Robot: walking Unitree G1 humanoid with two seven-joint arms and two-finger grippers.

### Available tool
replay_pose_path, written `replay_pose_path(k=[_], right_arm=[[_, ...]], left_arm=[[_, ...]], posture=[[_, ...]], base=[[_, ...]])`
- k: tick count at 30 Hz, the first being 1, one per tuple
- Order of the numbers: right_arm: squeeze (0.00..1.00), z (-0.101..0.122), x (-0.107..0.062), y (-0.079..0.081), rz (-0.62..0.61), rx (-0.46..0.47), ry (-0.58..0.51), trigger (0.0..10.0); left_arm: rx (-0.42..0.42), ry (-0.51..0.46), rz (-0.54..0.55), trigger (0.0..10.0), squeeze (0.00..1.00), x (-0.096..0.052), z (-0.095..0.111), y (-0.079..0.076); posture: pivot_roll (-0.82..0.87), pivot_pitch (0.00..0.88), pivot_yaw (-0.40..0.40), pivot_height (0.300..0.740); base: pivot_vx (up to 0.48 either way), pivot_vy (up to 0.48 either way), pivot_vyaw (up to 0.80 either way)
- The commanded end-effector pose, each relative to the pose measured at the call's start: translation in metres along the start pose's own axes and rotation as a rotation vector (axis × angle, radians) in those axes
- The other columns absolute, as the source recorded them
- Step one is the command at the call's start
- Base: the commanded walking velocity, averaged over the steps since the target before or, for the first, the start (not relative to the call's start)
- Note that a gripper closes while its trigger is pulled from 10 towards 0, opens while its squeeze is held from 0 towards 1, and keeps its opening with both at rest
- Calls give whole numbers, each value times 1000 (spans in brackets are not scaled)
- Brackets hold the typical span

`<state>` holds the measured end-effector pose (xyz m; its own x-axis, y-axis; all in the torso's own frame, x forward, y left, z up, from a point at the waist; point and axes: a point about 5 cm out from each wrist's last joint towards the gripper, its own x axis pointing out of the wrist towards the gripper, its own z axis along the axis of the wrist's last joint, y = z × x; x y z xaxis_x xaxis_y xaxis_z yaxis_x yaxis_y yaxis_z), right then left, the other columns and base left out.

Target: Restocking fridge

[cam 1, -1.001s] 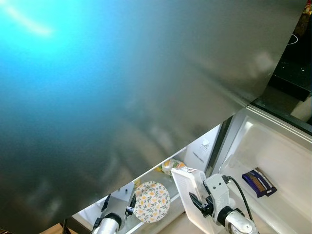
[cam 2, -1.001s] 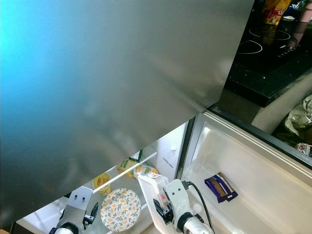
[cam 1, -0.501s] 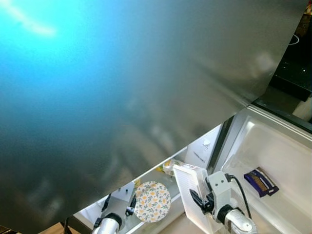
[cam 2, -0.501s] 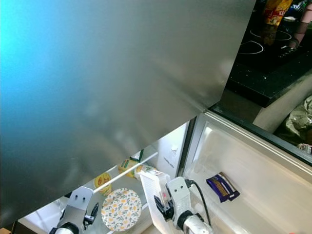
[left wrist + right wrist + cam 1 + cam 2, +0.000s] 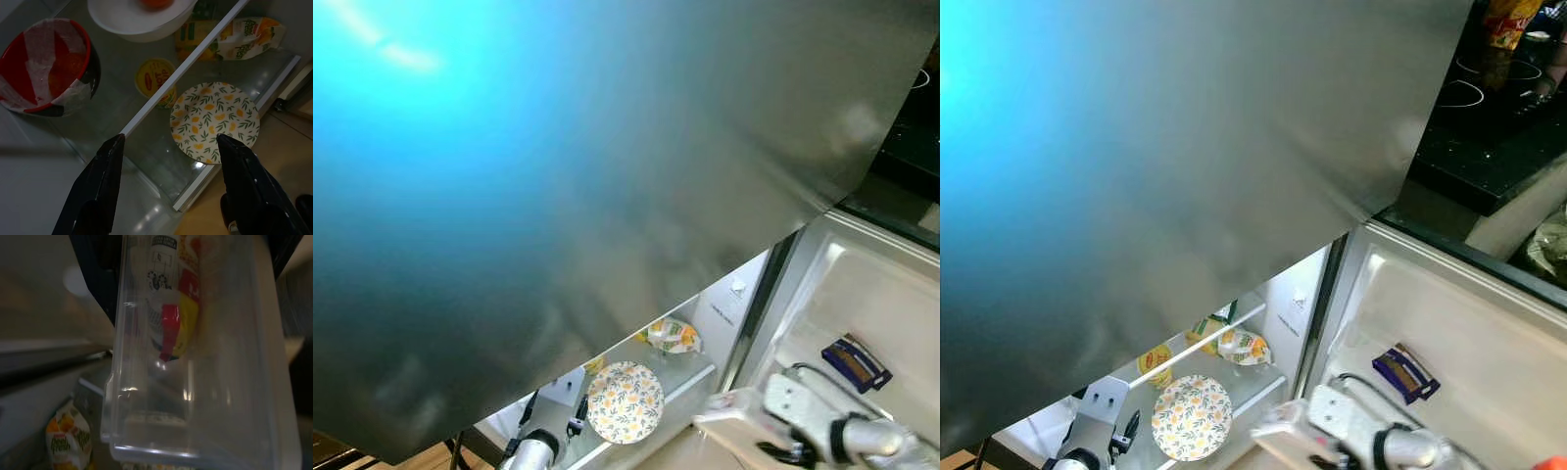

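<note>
The fridge stands open under a big grey door [image 5: 607, 176]. On its glass shelf [image 5: 122, 122] lie a floral plate [image 5: 625, 402], an orange Fresh pouch [image 5: 673, 336] and a yellow tub [image 5: 156, 78]. My left gripper [image 5: 171, 141] hovers open over the shelf's front edge, beside the plate. My right gripper [image 5: 773, 448], blurred, is low in front of the fridge, shut on a clear plastic container [image 5: 195, 357] that holds a red and yellow packet [image 5: 178, 318]. The container [image 5: 736, 431] lies nearly flat.
A red bowl covered with film [image 5: 46, 68] and a white bowl [image 5: 139, 14] sit further back on the shelves. A dark snack pack [image 5: 855, 362] rests in the open door's shelf [image 5: 822, 294] on the right. A black cooktop [image 5: 1489, 108] lies beyond it.
My right arm has swung right, and the container has tipped from upright to nearly flat, uncovering the pouch. The left gripper has stayed put. The camera has shifted slightly.
</note>
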<state>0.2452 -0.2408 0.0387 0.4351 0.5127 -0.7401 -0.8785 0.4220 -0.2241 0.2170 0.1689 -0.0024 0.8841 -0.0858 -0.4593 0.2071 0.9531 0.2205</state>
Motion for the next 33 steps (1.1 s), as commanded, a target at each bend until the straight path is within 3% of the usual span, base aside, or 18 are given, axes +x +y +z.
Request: replay_pose_path(k=[1,2,5,14,16,21,22,23,24,27,30,33], right_arm=[[0,9,-6,-7,0,-23,-13,10000],[0,23,-10,-16,-39,-24,-57,10000],[0,35,-6,-19,-72,-40,-106,10000],[0,36,25,13,12,20,-127,10000],[0,35,23,16,24,31,-108,10000],[0,30,10,7,0,37,-60,10000],[0,22,-7,-6,-26,22,-2,10000],[0,22,-7,-6,-26,22,-2,10000],[0,13,-30,-22,-75,7,63,10000],[0,7,-52,-37,-131,-3,113,10000],[0,6,-62,-42,-155,-5,131,10000],[0,10,-98,-58,-233,-19,162,10000]], left_arm=[[6,19,-7,10000,0,-2,-5,-2],[9,21,-11,10000,0,-1,-6,-2],[11,22,-14,10000,0,-1,-6,-2],[14,18,-10,10000,0,-1,-5,-1],[15,20,-10,10000,0,-2,-6,0],[18,23,-13,10000,0,-2,-7,0],[18,21,-14,10000,0,-1,-6,0],[18,21,-14,10000,0,-1,-6,0],[18,18,-14,10000,0,0,-5,0],[17,17,-15,10000,0,1,-5,-1],[18,17,-17,10000,0,1,-5,-1],[21,20,-24,10000,0,1,-6,-2]], posture=[[-116,84,-6,740],[-121,85,-3,740],[-121,84,-3,740],[-110,81,-5,740],[-110,81,-5,740],[-109,79,-2,740],[-114,76,-1,740],[-114,76,-1,740],[-118,76,-3,740],[-121,76,-3,740],[-127,76,-2,740],[-133,78,-1,740]], base=[[0,0,0],[0,0,0],[0,0,0],[0,0,0],[0,0,0],[0,0,0],[0,0,0],[0,0,0],[0,0,0],[0,0,0],[0,0,0],[0,0,0]])
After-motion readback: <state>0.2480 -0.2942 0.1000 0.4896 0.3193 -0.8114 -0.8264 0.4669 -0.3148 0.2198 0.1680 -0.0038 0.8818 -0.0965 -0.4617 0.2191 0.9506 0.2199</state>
